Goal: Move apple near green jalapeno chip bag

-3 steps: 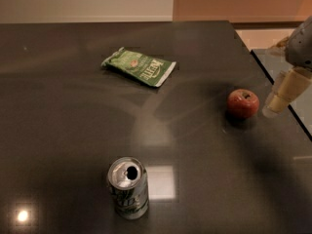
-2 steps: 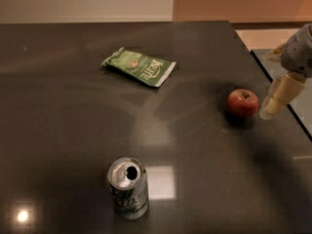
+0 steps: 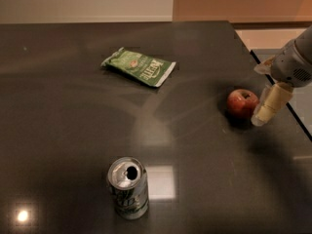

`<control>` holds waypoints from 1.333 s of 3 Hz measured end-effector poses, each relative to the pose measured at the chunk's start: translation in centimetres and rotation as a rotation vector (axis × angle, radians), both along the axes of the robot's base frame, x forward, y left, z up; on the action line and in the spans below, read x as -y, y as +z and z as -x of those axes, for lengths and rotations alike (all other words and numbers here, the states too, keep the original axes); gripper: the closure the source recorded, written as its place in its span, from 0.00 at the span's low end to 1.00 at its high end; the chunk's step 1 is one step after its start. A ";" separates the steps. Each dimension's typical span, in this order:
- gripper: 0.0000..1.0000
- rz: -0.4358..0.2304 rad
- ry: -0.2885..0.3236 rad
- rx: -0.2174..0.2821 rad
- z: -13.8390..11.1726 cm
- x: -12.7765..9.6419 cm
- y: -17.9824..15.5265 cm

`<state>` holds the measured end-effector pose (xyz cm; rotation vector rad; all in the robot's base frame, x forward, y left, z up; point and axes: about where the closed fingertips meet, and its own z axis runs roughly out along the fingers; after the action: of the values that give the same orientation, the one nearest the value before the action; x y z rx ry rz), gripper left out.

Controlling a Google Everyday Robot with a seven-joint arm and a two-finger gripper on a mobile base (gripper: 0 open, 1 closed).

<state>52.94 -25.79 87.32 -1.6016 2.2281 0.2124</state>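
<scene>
Claw point(image 3: 265, 106) at the right edge of the scene, hanging from a grey wrist that comes in from the upper right and angles down and to the left. Its cream tip sits just beside the apple point(image 3: 242, 102), on the apple's right; whether they touch cannot be told, but the claw is spread wide open.

A dark, glossy worktop point(image 3: 73, 121) fills most of the view and mirrors ceiling lights. Behind it are a pale wall point(image 3: 87, 1) and an orange-brown panel point(image 3: 243, 1).

The green jalapeno chip bag point(image 3: 140, 66) lies flat towards the back, well apart from the apple, with bare worktop between them. An opened soda can point(image 3: 128, 187) stands upright near the front, away from both.
</scene>
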 end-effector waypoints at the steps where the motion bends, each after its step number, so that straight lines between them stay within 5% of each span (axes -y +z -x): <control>1: 0.01 -0.009 0.012 -0.019 -0.2 -0.5 -1.1; 4: 0.69 -0.044 0.060 -0.037 0.0 -2.5 -1.4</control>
<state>52.93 -23.33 85.91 -1.6551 2.1890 0.3077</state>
